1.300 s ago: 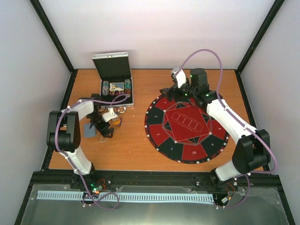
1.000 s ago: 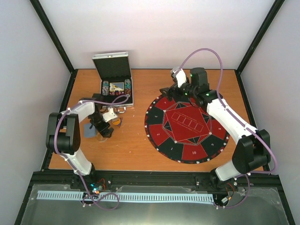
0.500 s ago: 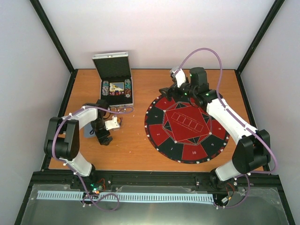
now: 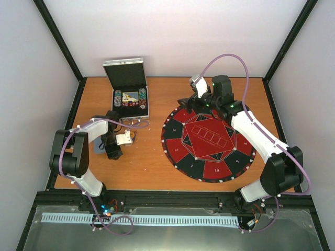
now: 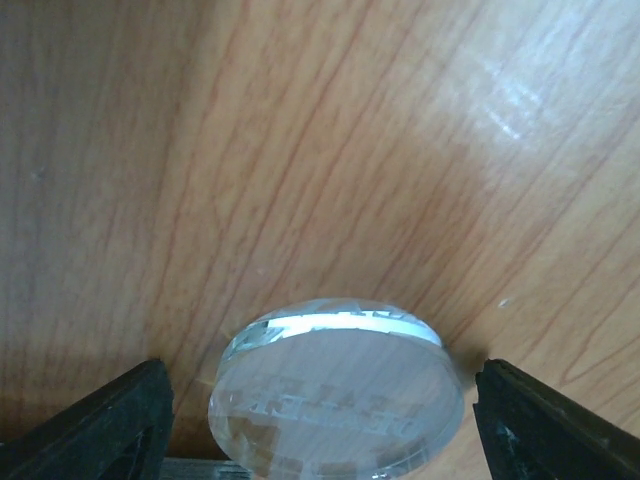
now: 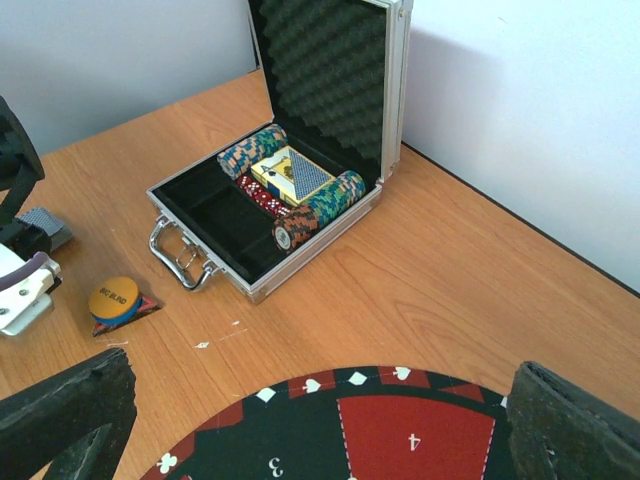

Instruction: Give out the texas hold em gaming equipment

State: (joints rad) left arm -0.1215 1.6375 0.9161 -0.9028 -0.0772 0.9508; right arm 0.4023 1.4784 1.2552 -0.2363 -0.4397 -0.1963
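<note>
Left wrist view: the left gripper (image 5: 320, 385) hangs low over the wooden table (image 5: 300, 150) with its jaws spread wide. A clear disc (image 5: 340, 410) lies flat between them, and a gap shows on each side, so nothing is pinched yet. The disc looks like hard, glossy plastic. I expect it to be light, stiff and slippery, and thick enough to take from above. I would close on its rim, straight across the widest part, with the fingertips nearly on the wood. A hold off to one side could squirt it out. In the right wrist view, the right gripper (image 6: 320, 400) is also spread and holds nothing. It hovers at the far edge of the red and black mat (image 6: 400, 440). Beyond it, the open case (image 6: 315, 248) holds rows of chips (image 6: 310, 210) and a deck (image 6: 290, 175). An orange disc (image 6: 113, 298) rests on the table near the case handle. Compared with a second ago in the top view, my left arm has folded in. Its gripper has shifted a little left and toward me, and the wrist has turned to point more steeply down. The right arm, case and mat sit where they were.
</note>
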